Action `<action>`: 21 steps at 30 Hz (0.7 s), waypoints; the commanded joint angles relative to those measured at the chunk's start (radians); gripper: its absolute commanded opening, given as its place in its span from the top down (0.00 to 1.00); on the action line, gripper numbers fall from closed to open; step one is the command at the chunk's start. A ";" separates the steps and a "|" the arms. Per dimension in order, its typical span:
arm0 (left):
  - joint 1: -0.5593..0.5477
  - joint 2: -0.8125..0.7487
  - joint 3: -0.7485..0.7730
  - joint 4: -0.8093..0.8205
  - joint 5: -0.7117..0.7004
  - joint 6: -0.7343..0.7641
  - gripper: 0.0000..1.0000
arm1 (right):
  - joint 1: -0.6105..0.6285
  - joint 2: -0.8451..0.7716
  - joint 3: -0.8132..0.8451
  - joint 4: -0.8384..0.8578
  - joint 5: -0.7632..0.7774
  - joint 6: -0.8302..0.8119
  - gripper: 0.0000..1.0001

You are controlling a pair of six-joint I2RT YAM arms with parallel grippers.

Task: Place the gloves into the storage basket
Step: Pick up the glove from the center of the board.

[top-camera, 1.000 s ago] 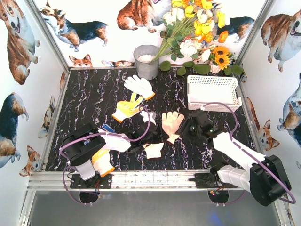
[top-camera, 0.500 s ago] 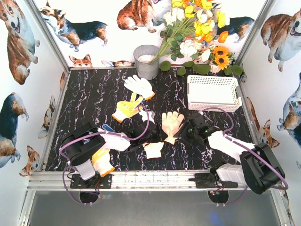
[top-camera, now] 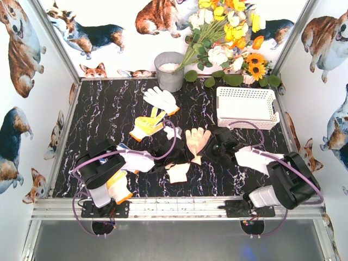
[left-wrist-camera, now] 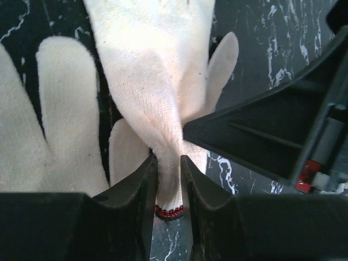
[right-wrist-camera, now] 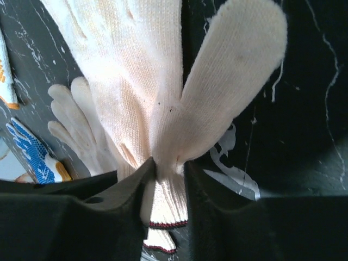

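A beige glove (top-camera: 197, 139) lies mid-table, fingers pointing away from the arms. My left gripper (top-camera: 176, 156) is at its left and is shut on a cream glove (left-wrist-camera: 152, 81) just above the red-edged cuff (left-wrist-camera: 168, 212). My right gripper (top-camera: 216, 145) has come in from the right and is shut on the beige glove (right-wrist-camera: 136, 70) near its cuff; a second cuff (right-wrist-camera: 157, 242) shows underneath. The white storage basket (top-camera: 246, 120) stands at the back right. Other gloves: a white one (top-camera: 160, 99), a yellow-palmed one (top-camera: 145, 126), a pale one (top-camera: 177, 173) and a blue-palmed one (right-wrist-camera: 32, 155).
A grey metal bucket (top-camera: 169, 70) stands at the back centre, and a bunch of flowers (top-camera: 228, 32) leans over the back right. Printed walls close in the table on three sides. A yellow-and-white glove (top-camera: 118, 187) lies under my left arm.
My right arm has come down to the beige glove. Both grippers have closed on glove fabric. The beige glove has shifted slightly towards the back.
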State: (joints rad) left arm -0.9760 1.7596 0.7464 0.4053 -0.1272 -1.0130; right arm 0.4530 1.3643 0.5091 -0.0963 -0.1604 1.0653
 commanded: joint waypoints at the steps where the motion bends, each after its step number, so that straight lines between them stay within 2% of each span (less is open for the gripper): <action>1: -0.009 0.006 0.044 -0.039 -0.033 0.003 0.85 | -0.002 0.055 0.028 0.037 -0.007 -0.048 0.77; 4: -0.010 -0.009 0.049 -0.062 -0.053 0.001 0.90 | -0.002 0.062 0.037 0.036 -0.016 -0.062 0.86; 9: -0.012 -0.026 0.076 -0.120 -0.077 0.020 1.00 | -0.007 0.032 0.055 -0.017 -0.009 -0.100 0.95; 15: -0.012 -0.066 0.084 -0.156 -0.107 0.027 1.00 | -0.011 -0.036 0.111 -0.119 -0.007 -0.178 0.97; 21: -0.007 -0.101 0.103 -0.203 -0.121 0.038 1.00 | -0.011 0.014 0.223 -0.195 -0.080 -0.263 0.97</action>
State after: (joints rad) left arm -0.9897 1.6997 0.8246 0.2413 -0.2096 -0.9928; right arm 0.4484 1.3621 0.6430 -0.2432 -0.1959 0.8883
